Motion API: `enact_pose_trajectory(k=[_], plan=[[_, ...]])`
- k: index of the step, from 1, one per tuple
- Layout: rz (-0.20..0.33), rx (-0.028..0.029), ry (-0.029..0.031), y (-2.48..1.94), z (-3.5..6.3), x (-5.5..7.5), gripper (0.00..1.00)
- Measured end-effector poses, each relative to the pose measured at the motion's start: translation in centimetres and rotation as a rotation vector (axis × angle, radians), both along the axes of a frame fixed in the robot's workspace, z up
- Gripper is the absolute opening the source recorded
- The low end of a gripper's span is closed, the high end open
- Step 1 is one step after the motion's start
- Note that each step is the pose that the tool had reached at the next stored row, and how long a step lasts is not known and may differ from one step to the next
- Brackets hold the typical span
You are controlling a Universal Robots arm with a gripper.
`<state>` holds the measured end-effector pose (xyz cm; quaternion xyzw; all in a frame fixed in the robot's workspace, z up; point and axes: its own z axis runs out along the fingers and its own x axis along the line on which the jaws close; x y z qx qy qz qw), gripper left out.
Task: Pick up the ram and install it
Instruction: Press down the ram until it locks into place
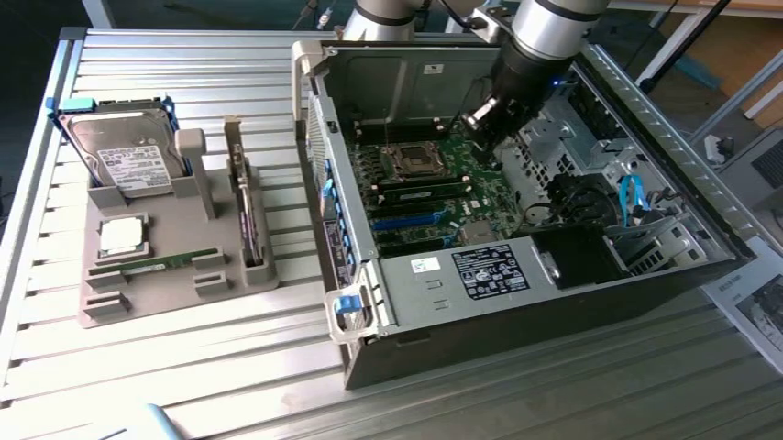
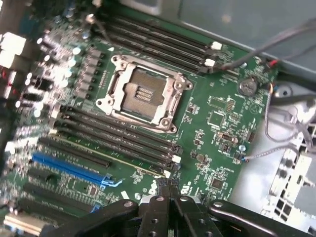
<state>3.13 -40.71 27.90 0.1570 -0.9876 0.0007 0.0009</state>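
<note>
A ram (image 1: 157, 264), a thin green stick, lies in a slot of the grey holder tray (image 1: 147, 302) at the exterior view's left. Far from it, my gripper (image 1: 475, 124) hangs inside the open computer case (image 1: 490, 275), above the green motherboard (image 2: 217, 113). In the wrist view the two black fingers (image 2: 157, 197) are pressed together with nothing between them, just over the board's edge near the long dark memory slots (image 2: 113, 133). The slots beside the processor socket (image 2: 143, 94) are empty.
The tray also holds a hard drive (image 1: 123, 156), a square silver processor chip (image 1: 123, 236) and an upright expansion card (image 1: 251, 220). Loose cables (image 2: 286, 138), a blue cable (image 1: 632, 197) and metal drive bays crowd the case on the exterior view's right.
</note>
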Motion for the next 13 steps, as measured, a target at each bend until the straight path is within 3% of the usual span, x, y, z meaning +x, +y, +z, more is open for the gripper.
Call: enact_pose_trajectory(k=[5, 10, 13], plan=[[-0.202, 0.0000, 0.0000, 0.00, -0.07, 0.00, 0.10], [-0.299, 0.0000, 0.0000, 0.00, -0.10, 0.00, 0.10], [-0.299, 0.0000, 0.0000, 0.00, -0.10, 0.00, 0.10]])
